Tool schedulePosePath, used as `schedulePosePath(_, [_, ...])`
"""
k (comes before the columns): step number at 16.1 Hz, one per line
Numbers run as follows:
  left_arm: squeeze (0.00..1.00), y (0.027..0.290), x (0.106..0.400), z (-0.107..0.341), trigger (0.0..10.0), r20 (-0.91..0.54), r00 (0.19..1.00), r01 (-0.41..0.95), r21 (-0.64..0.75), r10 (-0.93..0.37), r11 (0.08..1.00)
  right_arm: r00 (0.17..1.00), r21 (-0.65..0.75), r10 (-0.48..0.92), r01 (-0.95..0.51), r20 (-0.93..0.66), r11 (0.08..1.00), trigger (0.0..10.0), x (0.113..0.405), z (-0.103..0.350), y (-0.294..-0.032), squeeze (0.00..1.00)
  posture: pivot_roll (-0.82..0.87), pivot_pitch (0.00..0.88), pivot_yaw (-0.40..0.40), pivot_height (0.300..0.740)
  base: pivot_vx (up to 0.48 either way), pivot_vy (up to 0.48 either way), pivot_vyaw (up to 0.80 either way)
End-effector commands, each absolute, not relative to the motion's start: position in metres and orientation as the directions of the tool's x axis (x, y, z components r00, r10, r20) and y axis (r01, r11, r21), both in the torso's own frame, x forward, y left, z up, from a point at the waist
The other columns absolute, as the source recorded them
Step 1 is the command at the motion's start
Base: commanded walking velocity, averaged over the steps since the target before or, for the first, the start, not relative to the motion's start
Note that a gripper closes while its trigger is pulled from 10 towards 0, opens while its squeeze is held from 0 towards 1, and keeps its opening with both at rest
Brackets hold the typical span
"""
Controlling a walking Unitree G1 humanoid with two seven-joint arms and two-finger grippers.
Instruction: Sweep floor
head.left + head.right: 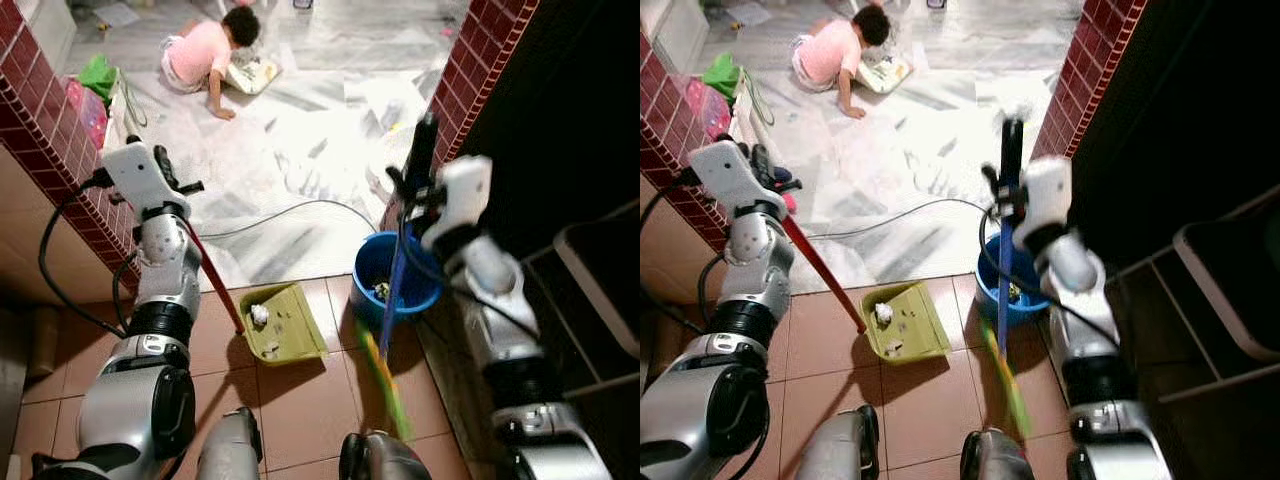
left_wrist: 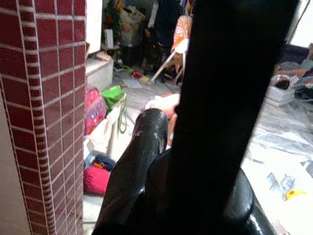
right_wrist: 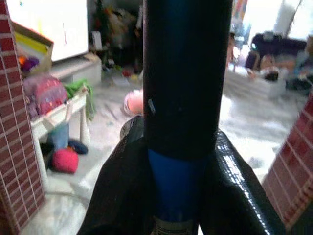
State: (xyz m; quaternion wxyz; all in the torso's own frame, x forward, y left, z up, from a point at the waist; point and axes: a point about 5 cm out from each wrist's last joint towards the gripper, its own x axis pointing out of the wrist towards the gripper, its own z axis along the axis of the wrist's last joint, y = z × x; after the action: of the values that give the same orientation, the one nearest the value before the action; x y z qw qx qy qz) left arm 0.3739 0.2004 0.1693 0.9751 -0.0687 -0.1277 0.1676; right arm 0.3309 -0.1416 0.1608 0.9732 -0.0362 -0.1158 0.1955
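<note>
A green dustpan (image 1: 285, 320) lies on the brown tiles with crumpled white paper (image 1: 259, 315) in it. Its long red handle (image 1: 215, 280) rises to my left gripper (image 1: 170, 175), which is shut on the handle's black top (image 2: 220, 98). My right gripper (image 1: 420, 170) is shut on the black grip (image 3: 183, 98) of a blue broom handle (image 1: 395, 285). The broom leans down to green and yellow bristles (image 1: 385, 380) on the tiles just right of the dustpan.
A blue bucket (image 1: 378, 262) with some rubbish stands behind the broom. Red brick pillars (image 1: 60, 150) (image 1: 480, 70) flank the doorway. A cable (image 1: 290, 215) crosses the marble floor. A person (image 1: 205, 55) crouches far back. A dark folding chair stands at the right.
</note>
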Motion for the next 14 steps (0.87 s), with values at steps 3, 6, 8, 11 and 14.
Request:
schedulePosePath(3, [0.0, 0.213, 0.373, 0.21, 10.0, 0.363, 0.863, -0.308, -0.176, 0.353, 0.935, 0.926, -0.153, 0.341, -0.318, 0.164, 0.936, 10.0, 0.323, 0.142, -0.137, 0.0, -0.07, 0.004, -0.016, 0.74, 0.0, 0.0, 0.0])
schedulePosePath(6, [0.0, 0.21, 0.373, 0.232, 10.0, 0.423, 0.837, -0.277, -0.218, 0.347, 0.936, 0.946, -0.089, 0.315, -0.308, 0.078, 0.947, 10.0, 0.314, 0.117, -0.124, 0.0, -0.08, 0.0, 0.001, 0.74, 0.0, 0.0, 0.0])
schedulePosePath(8, [0.0, 0.206, 0.377, 0.263, 10.0, 0.483, 0.801, -0.265, -0.244, 0.354, 0.933, 0.937, -0.053, 0.346, -0.343, 0.048, 0.938, 10.0, 0.304, 0.105, -0.11, 0.0, -0.08, 0.0, 0.011, 0.74, 0.0, 0.0, -0.4])
schedulePosePath(11, [0.0, 0.201, 0.388, 0.301, 10.0, 0.536, 0.769, -0.229, -0.279, 0.349, 0.933, 0.926, -0.03, 0.376, -0.375, 0.045, 0.927, 10.0, 0.301, 0.105, -0.102, 0.0, -0.09, 0.0, 0.033, 0.74, 0.0, 0.0, -0.43])
schedulePosePath(14, [0.0, 0.179, 0.395, 0.33, 10.0, 0.586, 0.758, -0.148, -0.271, 0.285, 0.951, 0.932, -0.052, 0.362, -0.361, 0.023, 0.931, 10.0, 0.296, 0.103, -0.107, 0.0, -0.11, 0.001, 0.07, 0.74, 0.0, 0.0, 0.0])
